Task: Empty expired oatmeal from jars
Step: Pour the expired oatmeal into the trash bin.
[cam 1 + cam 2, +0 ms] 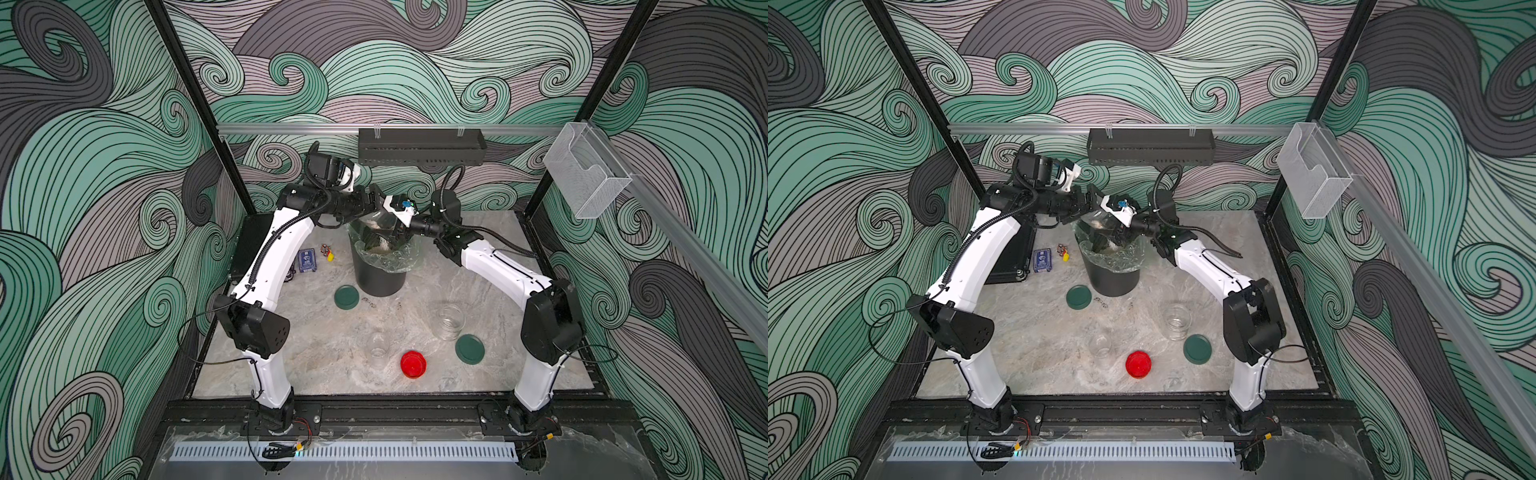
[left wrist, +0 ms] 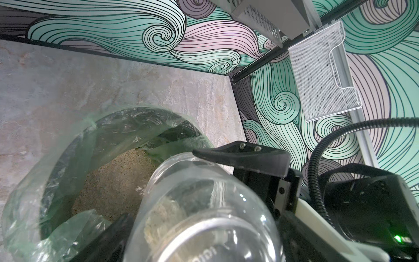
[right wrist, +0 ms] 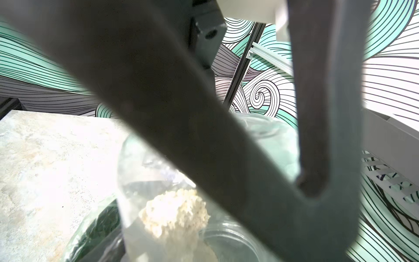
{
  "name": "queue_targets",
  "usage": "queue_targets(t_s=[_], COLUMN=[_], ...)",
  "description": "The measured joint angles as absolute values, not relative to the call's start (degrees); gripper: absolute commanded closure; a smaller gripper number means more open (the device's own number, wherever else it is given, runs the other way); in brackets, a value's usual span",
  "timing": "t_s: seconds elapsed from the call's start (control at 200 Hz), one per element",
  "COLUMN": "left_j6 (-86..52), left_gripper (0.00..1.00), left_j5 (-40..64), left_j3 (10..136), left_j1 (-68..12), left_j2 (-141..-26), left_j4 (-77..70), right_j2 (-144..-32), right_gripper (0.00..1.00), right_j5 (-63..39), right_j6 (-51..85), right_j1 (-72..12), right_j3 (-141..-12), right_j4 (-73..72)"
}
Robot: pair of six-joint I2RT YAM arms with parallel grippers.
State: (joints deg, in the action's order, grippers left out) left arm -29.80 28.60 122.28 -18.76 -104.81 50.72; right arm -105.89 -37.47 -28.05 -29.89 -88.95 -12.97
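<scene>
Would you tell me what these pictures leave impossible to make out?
- Left pincer opening: too small in both top views; the tipped jar fills the left wrist view.
- Oatmeal left in it: blurred fingers cover the right wrist view.
- Blue box print: too small in both top views.

We see a black bin [image 1: 380,282] with a green-tinged liner [image 1: 399,259] and pale beige oatmeal [image 2: 108,181] inside, on a grey-and-tan marbled bench [image 1: 324,353]. Near the bin lie dark green lids [image 1: 346,296], a red lid [image 1: 413,364] and clear jars [image 1: 450,321]; behind it, walls [image 1: 374,75] swirl teal, mauve and grey.
</scene>
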Motion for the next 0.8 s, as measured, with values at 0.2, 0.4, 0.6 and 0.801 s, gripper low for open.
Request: queue_targets(t_s=[0.2,0.4,0.6,0.801], left_j6=[-31.1,-31.6,-31.5,-31.0], left_gripper=[0.01,0.02,0.01,0.01], left_j5=[28.0,25.8,23.8,22.9], left_j3=[117.2,113.5,109.5,103.8], left_j1=[-16.9,-15.0,-14.7,-14.7], left_j2=[-100.7,-95.0,-90.7,-87.7], left_j4=[46.7,43.3,41.1,39.9], right_j2=[-106.7,-107.8,-109.1,-109.3], right_gripper=[0.67,0.69,0.69,0.69], right_j5=[-37.5,-37.5,-36.9,-35.8], right_j6=[-25.4,-21.5,-17.4,-12.1], right_j1=[-29.9,-29.7,-29.3,-29.0], right_j3=[-89.0,-89.0,-89.0,-89.0], right_j4=[-13.0,-13.9,-16.1,-19.9])
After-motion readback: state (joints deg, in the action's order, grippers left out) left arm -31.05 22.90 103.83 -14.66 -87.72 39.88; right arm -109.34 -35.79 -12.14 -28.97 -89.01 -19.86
